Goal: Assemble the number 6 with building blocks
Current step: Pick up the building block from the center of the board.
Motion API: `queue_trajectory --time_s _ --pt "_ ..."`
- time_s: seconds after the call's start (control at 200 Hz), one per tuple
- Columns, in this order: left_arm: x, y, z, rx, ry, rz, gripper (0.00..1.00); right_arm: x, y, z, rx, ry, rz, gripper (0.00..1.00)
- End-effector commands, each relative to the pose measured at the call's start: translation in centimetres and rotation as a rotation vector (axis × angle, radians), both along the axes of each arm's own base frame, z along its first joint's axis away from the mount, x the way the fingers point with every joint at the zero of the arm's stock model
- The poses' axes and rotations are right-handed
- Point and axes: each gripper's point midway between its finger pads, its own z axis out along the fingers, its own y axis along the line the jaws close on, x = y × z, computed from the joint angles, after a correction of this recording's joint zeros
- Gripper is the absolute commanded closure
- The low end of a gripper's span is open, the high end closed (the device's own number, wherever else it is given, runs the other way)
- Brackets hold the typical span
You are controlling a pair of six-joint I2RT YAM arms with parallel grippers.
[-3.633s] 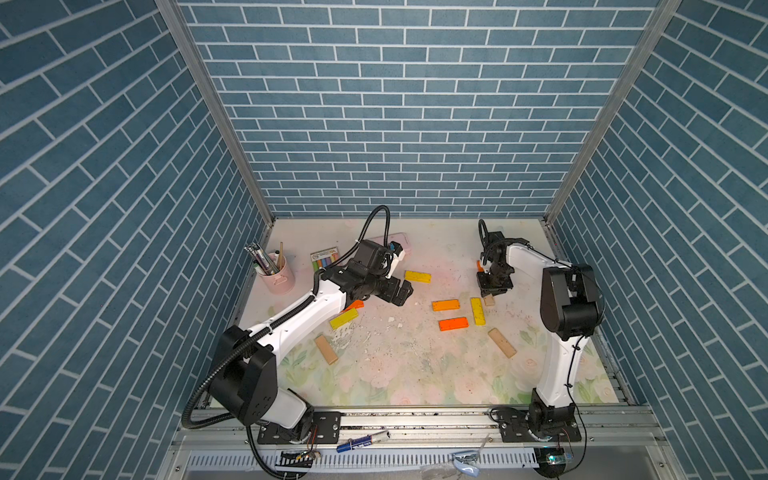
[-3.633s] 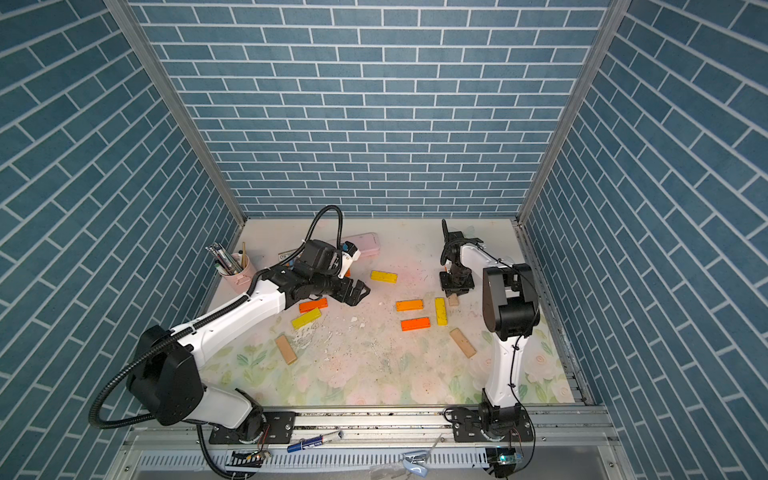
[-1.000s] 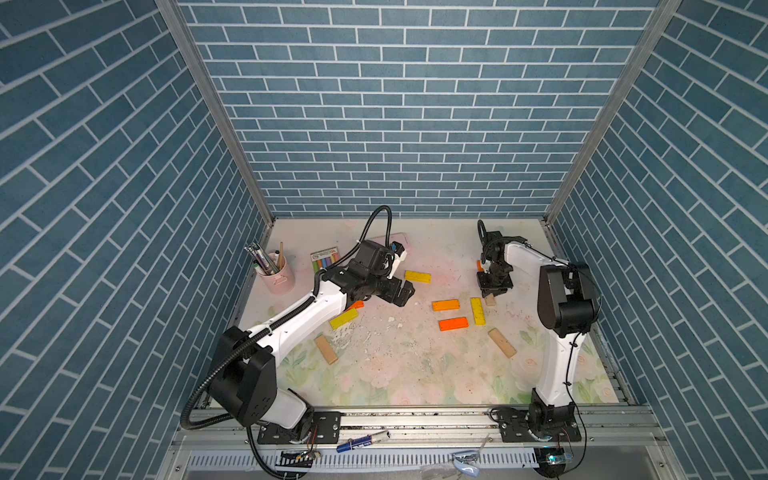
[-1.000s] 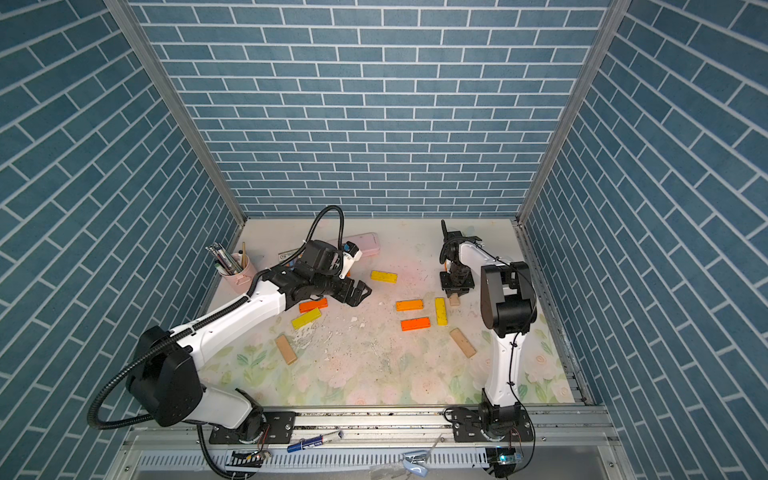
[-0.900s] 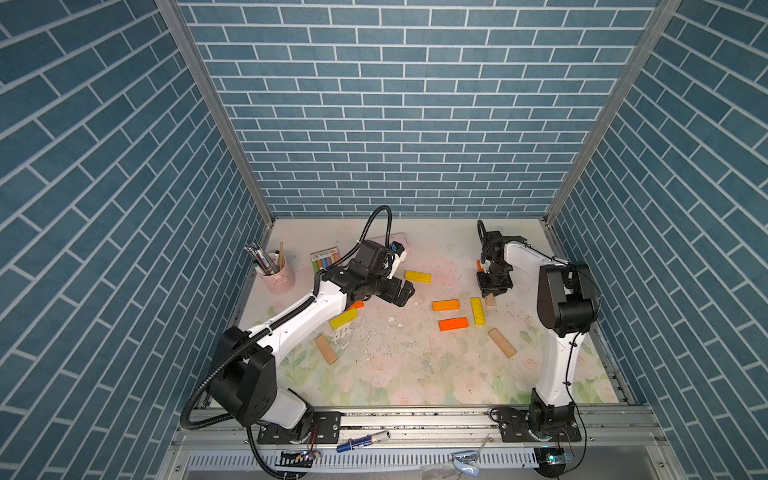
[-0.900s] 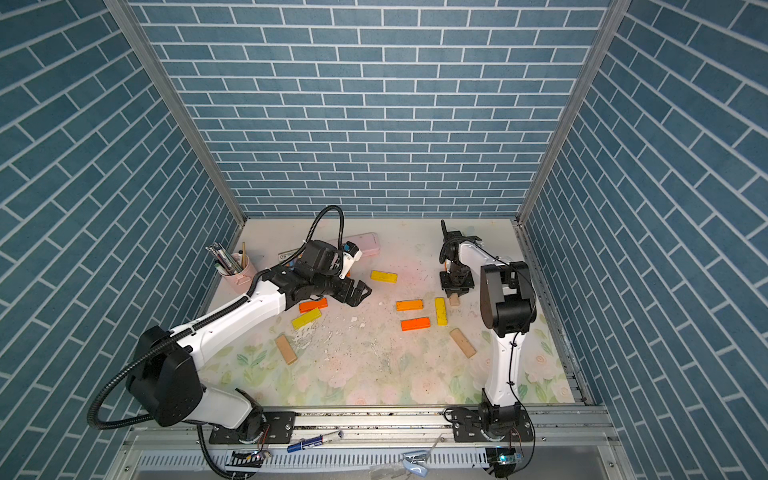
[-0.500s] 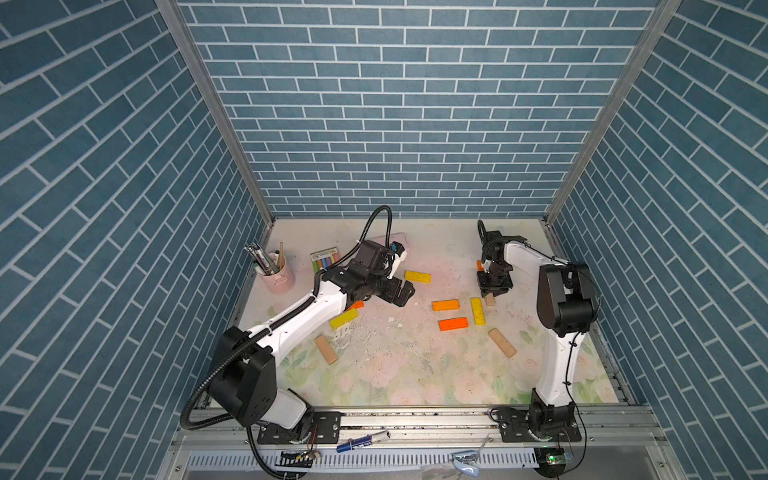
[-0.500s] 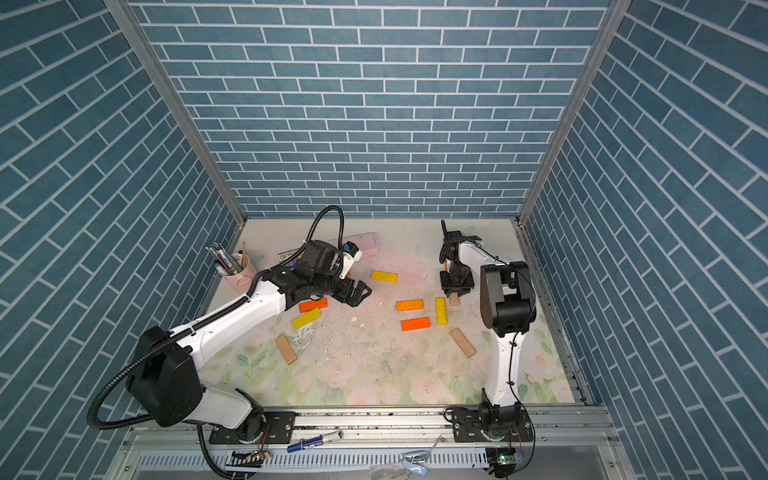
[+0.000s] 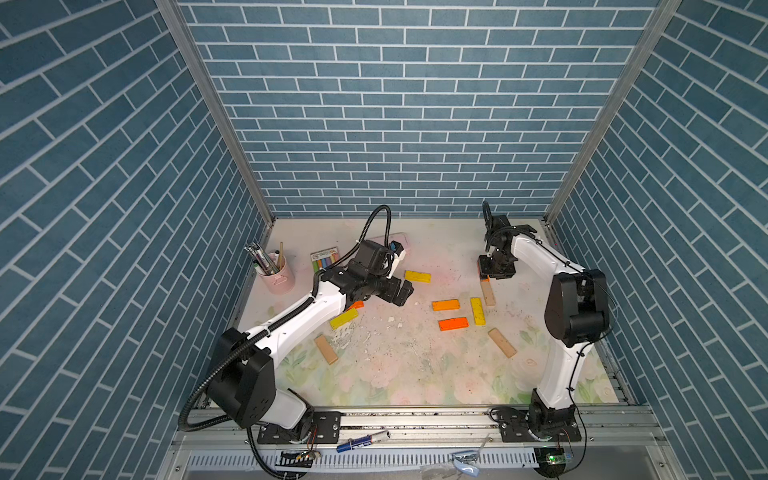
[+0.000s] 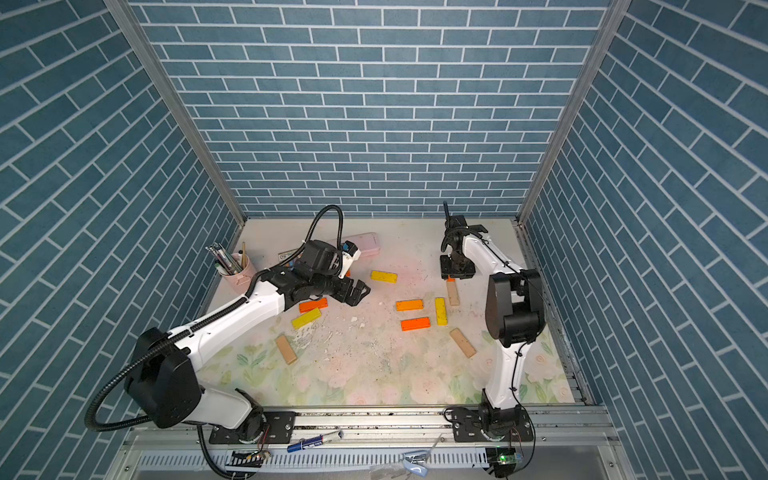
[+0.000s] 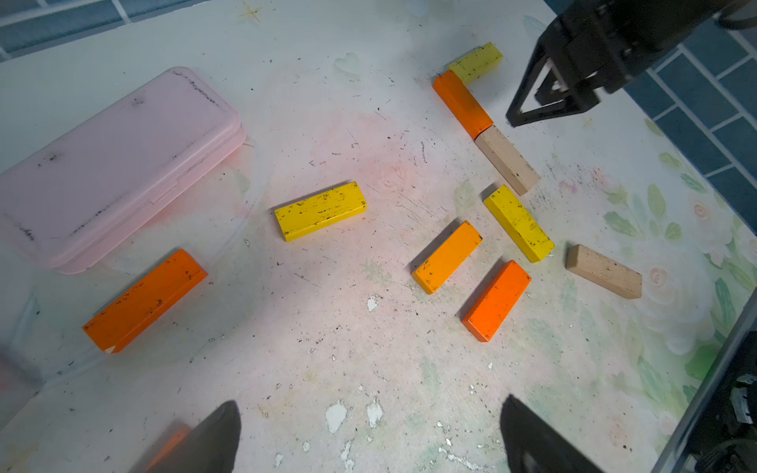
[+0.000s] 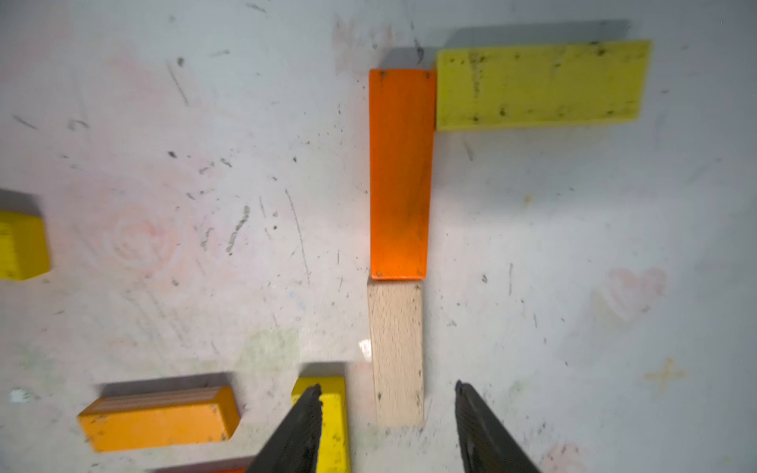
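Booth of blue brick-pattern walls [image 9: 395,104] around a scuffed, faded floral tabletop [image 9: 395,374], flecked with white flakes and strewn with building blocks [image 10: 409,305].

At far left a pink pen cup [image 9: 279,276], then a chalk pack [image 9: 325,261] and a pink case [image 11: 114,164]. Left tool [image 11: 370,426] spread wide, holding nothing, over bare tabletop near a loose orange bar [image 11: 145,301] and a loose yellow bar [image 11: 320,211]. Mid-table, lying apart: amber bar [image 11: 446,257], red-orange bar [image 11: 496,300], mid yellow bar [image 11: 518,223]. Further right, three touching: joined tan bar [image 12: 395,352] end to end with joined orange bar [image 12: 399,172], joined yellow bar [image 12: 540,84] square against that one's far end. Right tool [image 12: 385,389] parted, gripping nothing, straddling the joined tan bar's near end with gaps on both sides. Stray tan bar [image 11: 604,271] alone beyond.
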Motion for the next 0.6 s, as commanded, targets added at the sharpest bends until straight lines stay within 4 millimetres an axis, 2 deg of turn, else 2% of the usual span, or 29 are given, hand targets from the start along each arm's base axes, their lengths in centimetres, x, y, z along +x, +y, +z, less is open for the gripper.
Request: queue_trajectory --time_s 0.0,0.185,0.275,0.365,0.455,0.59 --pt "-0.1 0.7 1.1 0.024 -0.039 0.023 0.01 -2.6 -0.9 2.7 -0.004 -0.052 -0.088 0.47" --pt "0.0 1.3 1.8 0.028 -0.059 0.047 0.01 -8.4 -2.0 3.3 0.001 -0.091 -0.161 0.49" --pt "-0.1 1.1 2.2 0.010 -0.063 0.045 0.01 -11.6 -2.2 2.7 0.029 -0.087 -0.184 0.49" --pt "-0.2 0.9 2.4 -0.008 -0.060 0.041 0.01 -13.8 -1.7 1.7 0.095 -0.078 -0.180 0.48" --pt "-0.2 0.8 2.6 -0.020 -0.061 0.041 0.01 -15.2 -1.5 0.5 0.127 -0.074 -0.184 0.47" --pt "-0.2 0.5 2.5 -0.032 -0.055 0.036 0.01 -15.6 -0.7 -0.6 0.163 -0.061 -0.178 0.47"
